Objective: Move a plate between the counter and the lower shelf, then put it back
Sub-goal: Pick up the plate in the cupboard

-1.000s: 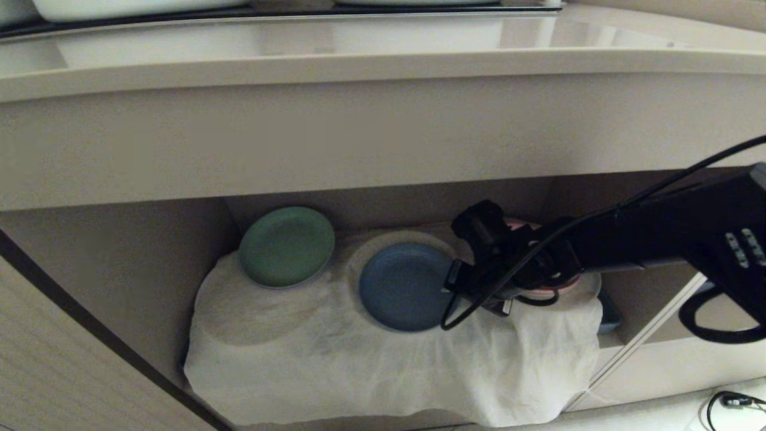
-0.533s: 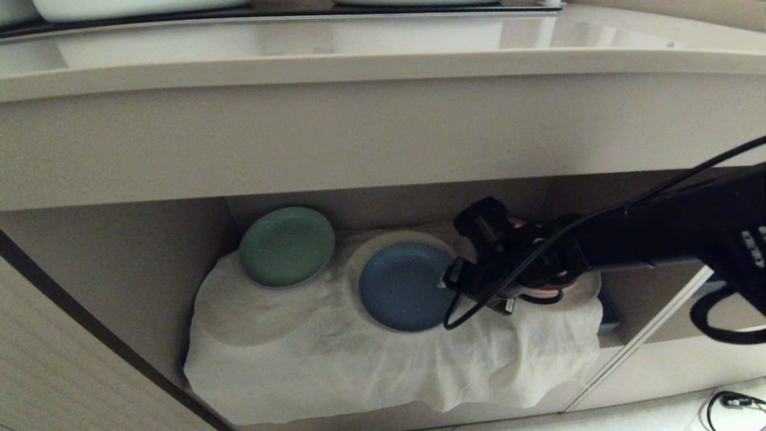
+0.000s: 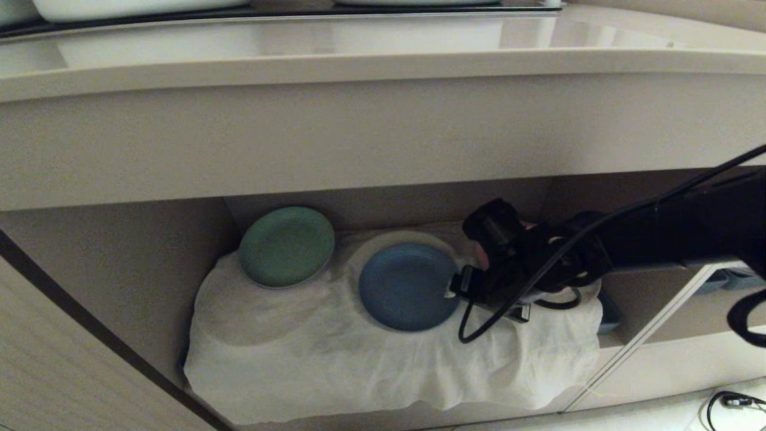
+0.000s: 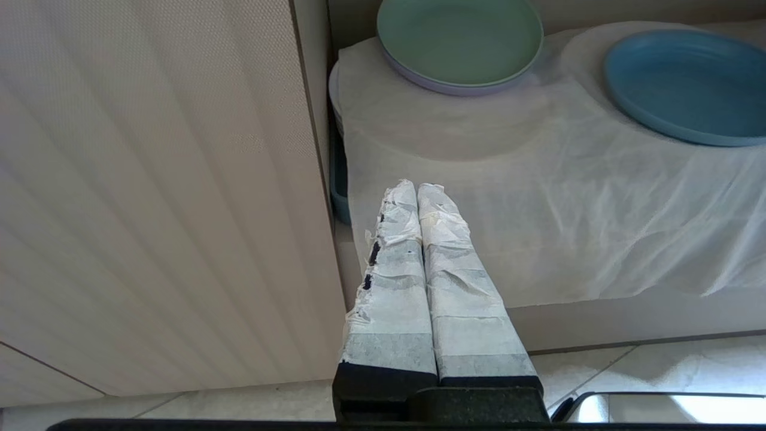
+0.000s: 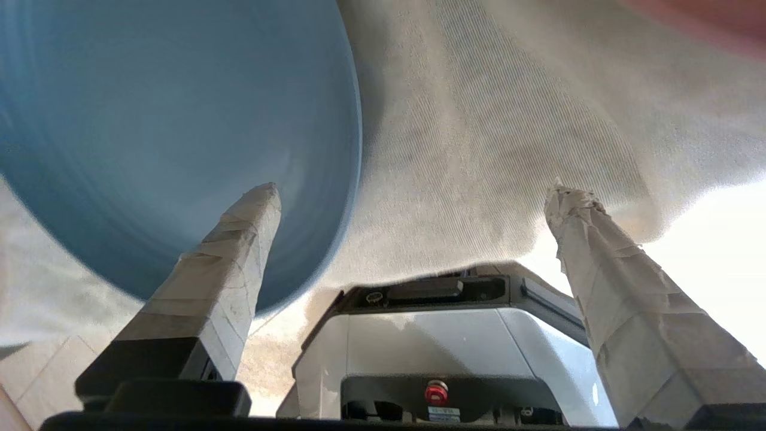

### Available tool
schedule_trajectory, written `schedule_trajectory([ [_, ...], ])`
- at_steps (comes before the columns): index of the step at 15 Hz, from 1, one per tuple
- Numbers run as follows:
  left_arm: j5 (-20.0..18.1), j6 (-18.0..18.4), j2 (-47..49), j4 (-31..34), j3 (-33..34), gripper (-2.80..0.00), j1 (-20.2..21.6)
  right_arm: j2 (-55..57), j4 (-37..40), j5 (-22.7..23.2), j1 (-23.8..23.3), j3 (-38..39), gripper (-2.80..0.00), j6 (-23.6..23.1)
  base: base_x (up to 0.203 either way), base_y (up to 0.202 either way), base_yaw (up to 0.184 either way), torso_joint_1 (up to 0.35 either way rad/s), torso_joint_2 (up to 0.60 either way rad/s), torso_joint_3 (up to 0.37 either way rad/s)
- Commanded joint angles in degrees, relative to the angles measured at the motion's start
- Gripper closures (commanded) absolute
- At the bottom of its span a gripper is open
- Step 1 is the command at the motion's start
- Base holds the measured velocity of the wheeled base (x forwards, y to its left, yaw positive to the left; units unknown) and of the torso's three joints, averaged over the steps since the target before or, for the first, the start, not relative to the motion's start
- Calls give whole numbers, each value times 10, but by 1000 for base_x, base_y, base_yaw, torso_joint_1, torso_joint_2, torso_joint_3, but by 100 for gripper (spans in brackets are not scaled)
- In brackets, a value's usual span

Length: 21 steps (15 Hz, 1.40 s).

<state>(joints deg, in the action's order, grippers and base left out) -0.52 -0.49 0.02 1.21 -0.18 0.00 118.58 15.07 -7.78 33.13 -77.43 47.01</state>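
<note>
Blue plate (image 3: pixel 407 286) flat on the white cloth (image 3: pixel 311 353) in the lower shelf (image 3: pixel 149 269), right of the green plate (image 3: pixel 286 246), a pink one (image 3: pixel 525 225) barely showing behind the arm. Nothing on the surface (image 3: pixel 383 42) above within reach of this step.

Right gripper (image 5: pixel 413 197) at the plate's right edge, jaws spread wide and holding nothing — one taped finger (image 5: pixel 233 239) over the blue rim, the other out over bare cloth. Left gripper (image 4: pixel 417 197) parked low and near, outside the shelf's left front, jaws pressed together and empty.

Handling, as a judgement: probably light and stiff, likely a hard plastic or similar; matte, so less slippery than glazed ware, but thin-rimmed and shallow. Best hold likely the near-right rim, one finger above and one slid beneath. Soft cloth under the rim gives way, which may help a finger get under, yet risks pinching fabric along with the plate and dragging the cloth. Held by one edge, apt to droop or swing, so a firm, deep bite on the rim seems wise. Low ceiling overhead — little room to lift before drawing out.
</note>
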Motion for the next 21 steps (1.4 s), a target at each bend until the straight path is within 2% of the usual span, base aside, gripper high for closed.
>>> schedule_trajectory([
  [1, 0, 0, 0, 0, 0, 0, 0, -18, 1, 0, 3, 13, -280, 2, 0, 0, 0, 0, 0, 0],
  [15, 1, 0, 0, 0, 0, 0, 0, -119, 1, -13, 51, 163, -280, -12, 0, 0, 0, 0, 0, 0],
  [21, 0, 0, 0, 0, 0, 0, 0, -163, -2, -14, 54, 215, -280, -13, 0, 0, 0, 0, 0, 0],
])
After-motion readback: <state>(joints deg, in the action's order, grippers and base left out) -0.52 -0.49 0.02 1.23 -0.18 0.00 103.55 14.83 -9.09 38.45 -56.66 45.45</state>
